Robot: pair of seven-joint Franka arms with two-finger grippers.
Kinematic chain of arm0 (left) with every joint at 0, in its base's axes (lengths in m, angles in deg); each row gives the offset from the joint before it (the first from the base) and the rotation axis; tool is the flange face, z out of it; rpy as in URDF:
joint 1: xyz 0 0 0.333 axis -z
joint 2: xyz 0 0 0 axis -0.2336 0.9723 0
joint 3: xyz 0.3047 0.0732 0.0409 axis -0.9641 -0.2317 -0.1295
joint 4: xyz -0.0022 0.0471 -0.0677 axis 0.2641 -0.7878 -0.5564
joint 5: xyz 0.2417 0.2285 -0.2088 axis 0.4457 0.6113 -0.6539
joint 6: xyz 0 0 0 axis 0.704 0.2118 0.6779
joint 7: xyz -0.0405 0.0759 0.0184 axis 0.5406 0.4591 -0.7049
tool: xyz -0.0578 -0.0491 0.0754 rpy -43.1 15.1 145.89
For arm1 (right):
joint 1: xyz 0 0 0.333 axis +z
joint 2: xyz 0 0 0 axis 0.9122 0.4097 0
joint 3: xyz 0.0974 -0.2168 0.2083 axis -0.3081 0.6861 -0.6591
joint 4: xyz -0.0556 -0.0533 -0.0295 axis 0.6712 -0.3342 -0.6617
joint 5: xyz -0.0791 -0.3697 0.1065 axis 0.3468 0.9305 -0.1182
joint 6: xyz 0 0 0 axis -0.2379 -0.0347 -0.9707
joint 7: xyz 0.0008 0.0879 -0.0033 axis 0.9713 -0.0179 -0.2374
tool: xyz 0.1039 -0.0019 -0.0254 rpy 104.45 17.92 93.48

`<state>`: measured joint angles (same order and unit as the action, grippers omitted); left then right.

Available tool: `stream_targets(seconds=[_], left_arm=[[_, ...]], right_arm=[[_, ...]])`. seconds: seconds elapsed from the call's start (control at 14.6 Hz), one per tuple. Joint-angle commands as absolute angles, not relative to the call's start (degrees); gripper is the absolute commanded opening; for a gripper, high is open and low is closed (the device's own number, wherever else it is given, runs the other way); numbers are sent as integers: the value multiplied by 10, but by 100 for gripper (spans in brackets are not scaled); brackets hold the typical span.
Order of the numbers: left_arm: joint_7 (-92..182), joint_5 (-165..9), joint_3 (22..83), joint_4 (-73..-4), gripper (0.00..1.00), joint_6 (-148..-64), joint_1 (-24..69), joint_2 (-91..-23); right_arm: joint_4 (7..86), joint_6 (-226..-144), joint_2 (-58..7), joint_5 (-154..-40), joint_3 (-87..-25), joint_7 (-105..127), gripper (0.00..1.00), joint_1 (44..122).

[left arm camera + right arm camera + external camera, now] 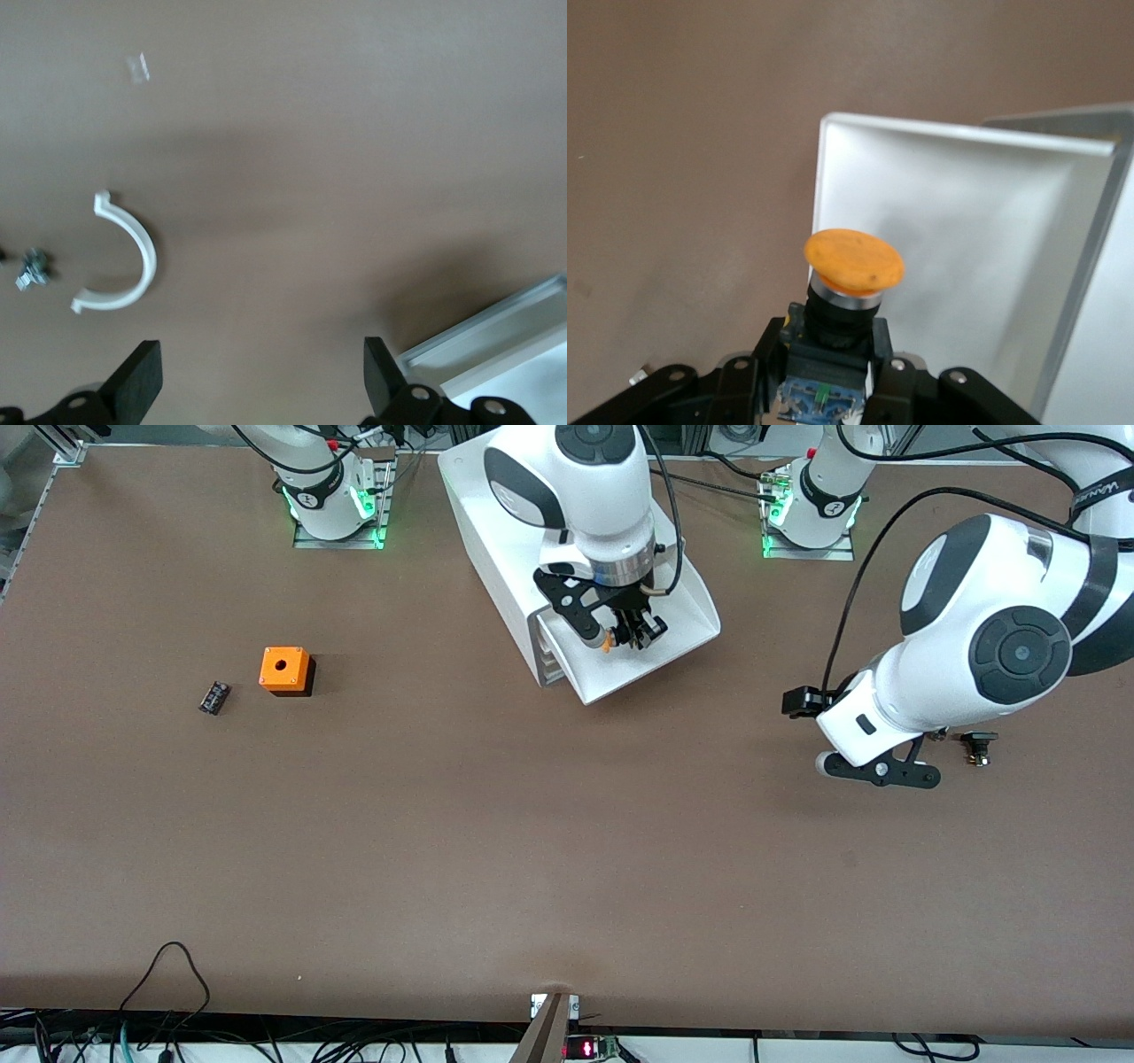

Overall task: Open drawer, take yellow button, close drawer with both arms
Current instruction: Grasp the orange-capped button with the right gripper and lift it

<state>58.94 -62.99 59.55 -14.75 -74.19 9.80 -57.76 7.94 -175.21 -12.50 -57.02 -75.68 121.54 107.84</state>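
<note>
Over the pulled-out top drawer of the white cabinet, the button was held up by the right gripper, its jaws clamped on the black-and-blue body beneath a flat orange-yellow mushroom cap and silver collar. The drawer's white tray was seen open beneath it. At about three o'clock from the cabinet, the left gripper hung high over the table with its fingers wide apart, a white curved clip and a small metal part lying under it. Toward nine o'clock, well apart, an orange cube box and a small black part were seen.
</note>
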Motion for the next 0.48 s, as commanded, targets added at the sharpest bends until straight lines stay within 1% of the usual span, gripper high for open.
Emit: stream_targets(seconds=[0.0, 0.2, 0.41], left_arm=[[715, -640, 619, -191, 100, -773, 96, -592], [782, -640, 629, -284, 100, -881, 96, -624], [856, -640, 649, -366, 100, -981, 96, -647]], right_arm=[[74, -1739, -143, -568, -759, 1126, 0, 1035], [74, -1695, -152, -573, -760, 1018, 0, 990], [75, -1682, -162, -603, -759, 900, 0, 931]])
